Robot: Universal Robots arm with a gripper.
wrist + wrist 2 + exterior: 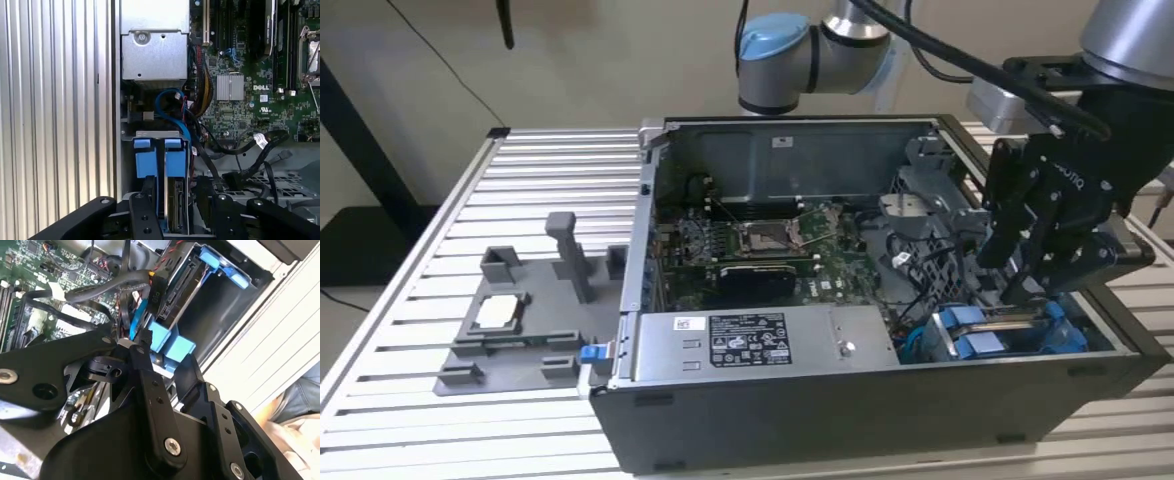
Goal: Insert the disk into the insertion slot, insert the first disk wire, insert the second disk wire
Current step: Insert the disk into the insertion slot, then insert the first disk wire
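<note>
A plain beige wall (587, 60) stands behind one slatted metal table (534, 170). On the table sits one open computer case (854, 410), below the claw (1017, 298). Beside the claw, one grey power-supply box (747, 340) bears a white label whose print I cannot read. Directly under the claw, the disk (977, 342) stands in the insertion slot (225, 310), with two blue tabs upward. The fingers (145, 370) are spread, straddling it.

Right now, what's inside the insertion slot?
The disk, in its blue carrier, sits in the insertion slot; the gripper covers part, hiding its depth.
</note>
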